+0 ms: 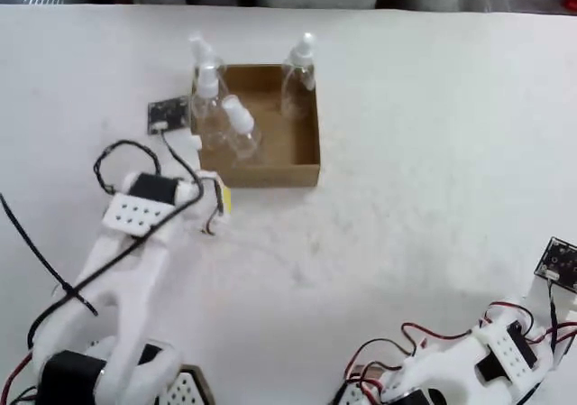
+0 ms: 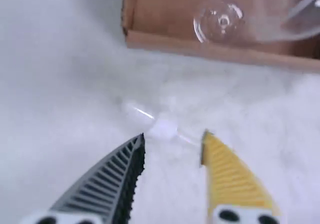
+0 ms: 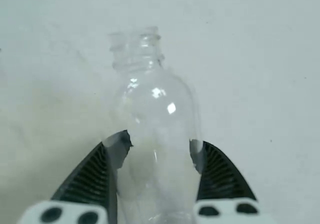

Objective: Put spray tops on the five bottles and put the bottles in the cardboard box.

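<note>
**While four bottles are in the box, one bottle has no top**

Where the left arm [image 1: 126,270] reaches over the left half of the surface [image 1: 433,134], the left gripper [image 2: 172,136] is just beside the near left corner of the cardboard box [image 1: 270,175]. Its grey and yellow fingers are apart and hold nothing. Between their tips a small white piece with a thin clear tube lies on the surface; it looks like a spray top [image 2: 162,130], but it is blurred.

The cardboard box stands in the far middle part of the surface. Inside it are four capped bottles [image 1: 209,107], clear with white spray tops. Two are at the left wall of the box and one is at the far right corner. The fourth, near the middle, seems to lie on its side, with its round bottom toward the left gripper.

At the near right corner of the surface is the right arm [image 1: 469,369]. The right gripper [image 3: 160,144] is closed around the body of the open bottle [image 3: 150,99], a clear one with a bare threaded neck that points away from the gripper.
</note>
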